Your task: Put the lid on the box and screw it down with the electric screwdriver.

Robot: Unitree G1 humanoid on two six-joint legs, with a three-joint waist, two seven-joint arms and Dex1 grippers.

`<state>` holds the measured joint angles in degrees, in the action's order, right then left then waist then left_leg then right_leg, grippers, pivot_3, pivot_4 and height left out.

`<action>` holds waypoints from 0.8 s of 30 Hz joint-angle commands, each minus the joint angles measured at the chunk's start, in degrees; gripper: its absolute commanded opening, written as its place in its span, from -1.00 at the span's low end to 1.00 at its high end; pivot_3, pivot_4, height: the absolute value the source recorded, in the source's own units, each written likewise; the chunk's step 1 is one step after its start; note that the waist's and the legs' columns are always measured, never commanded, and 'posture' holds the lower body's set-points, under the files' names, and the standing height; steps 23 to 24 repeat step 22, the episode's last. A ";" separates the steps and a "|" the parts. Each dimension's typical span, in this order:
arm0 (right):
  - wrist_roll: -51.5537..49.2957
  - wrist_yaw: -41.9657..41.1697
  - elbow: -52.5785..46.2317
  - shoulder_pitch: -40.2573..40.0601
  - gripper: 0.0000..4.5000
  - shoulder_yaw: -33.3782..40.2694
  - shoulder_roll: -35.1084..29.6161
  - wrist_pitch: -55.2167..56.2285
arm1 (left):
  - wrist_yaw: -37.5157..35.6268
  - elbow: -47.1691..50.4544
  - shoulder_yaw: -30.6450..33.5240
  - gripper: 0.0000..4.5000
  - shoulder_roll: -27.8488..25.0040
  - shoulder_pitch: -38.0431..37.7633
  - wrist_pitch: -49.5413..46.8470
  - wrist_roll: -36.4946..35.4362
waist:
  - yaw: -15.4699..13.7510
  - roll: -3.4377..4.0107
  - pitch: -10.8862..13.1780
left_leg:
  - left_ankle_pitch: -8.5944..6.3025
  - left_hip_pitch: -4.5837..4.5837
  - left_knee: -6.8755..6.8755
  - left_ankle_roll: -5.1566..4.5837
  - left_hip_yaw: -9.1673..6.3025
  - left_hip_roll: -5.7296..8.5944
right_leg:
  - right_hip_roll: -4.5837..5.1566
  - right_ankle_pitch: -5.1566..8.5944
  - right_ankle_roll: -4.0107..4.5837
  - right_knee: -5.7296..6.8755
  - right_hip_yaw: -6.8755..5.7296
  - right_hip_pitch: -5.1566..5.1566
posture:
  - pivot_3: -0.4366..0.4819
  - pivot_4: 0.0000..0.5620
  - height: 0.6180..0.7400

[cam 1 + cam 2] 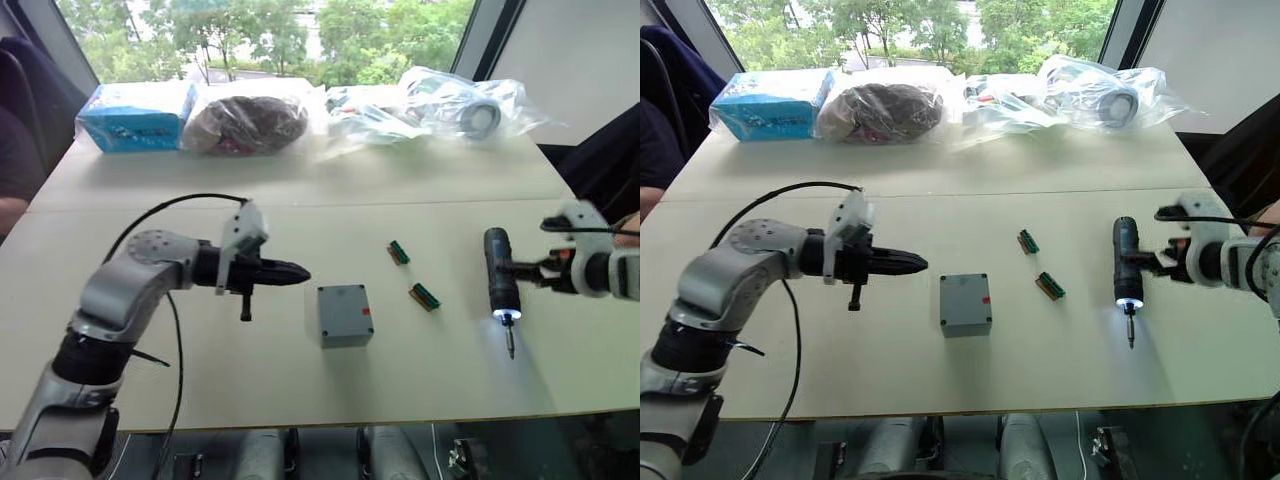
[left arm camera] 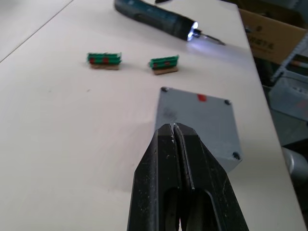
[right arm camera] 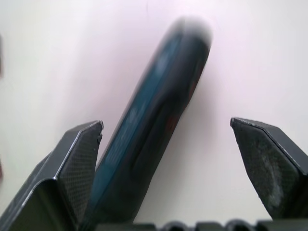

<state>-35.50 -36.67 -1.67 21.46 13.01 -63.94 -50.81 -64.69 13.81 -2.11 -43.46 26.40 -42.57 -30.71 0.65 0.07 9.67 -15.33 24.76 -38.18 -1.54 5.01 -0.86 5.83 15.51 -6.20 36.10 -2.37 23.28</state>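
The box (image 1: 345,315) stands at the table's middle, small, grey and square, with a red mark near one edge. A flat grey face with corner screw holes, the lid (image 2: 195,120), closes its top. My left gripper (image 1: 300,272) hovers just left of the box, shut and empty; its fingertips (image 2: 173,129) point at the lid's near edge. The electric screwdriver (image 1: 499,275) lies on the table at the right, its tip light on and its bit toward the front edge. My right gripper (image 1: 530,268) is open, with its two fingers on either side of the screwdriver's body (image 3: 154,120).
Two green connector strips (image 1: 399,252) (image 1: 425,296) lie between the box and the screwdriver. A blue carton (image 1: 138,115) and several plastic bags (image 1: 250,122) line the table's far edge. The front edge runs well in front of the box.
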 commanded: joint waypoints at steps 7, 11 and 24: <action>-7.27 -8.37 -31.27 -26.21 1.00 9.83 10.72 6.45 | 0.07 11.97 5.68 -1.00 -9.22 -19.50 -3.87 -3.09 | -1.31 -0.27 -0.04 | 0.06 -0.22 -0.02 0.16 -0.10 -0.03 | 0.06 0.04 -0.01 0.01 -0.06 -0.33 | -0.05 -0.47 1.00; -8.88 -8.44 -38.33 -36.24 1.00 11.67 12.07 4.24 | -0.34 16.07 7.62 -1.00 -12.55 -27.47 -2.57 -2.95 | -1.38 -0.30 -0.06 | -0.14 -0.31 -0.02 -0.12 -0.14 -0.01 | 0.36 0.09 0.32 -0.03 -0.01 -0.42 | -0.05 -0.47 1.00; -11.79 -11.82 -44.53 -47.41 1.00 11.83 10.52 1.54 | 2.45 17.09 8.90 -1.00 -9.79 -29.69 -3.33 -7.41 | -1.37 -0.31 -0.10 | -0.14 -0.37 0.06 -0.09 -0.16 0.03 | 0.59 0.11 0.61 -0.08 -0.09 -0.41 | -0.05 -0.47 1.00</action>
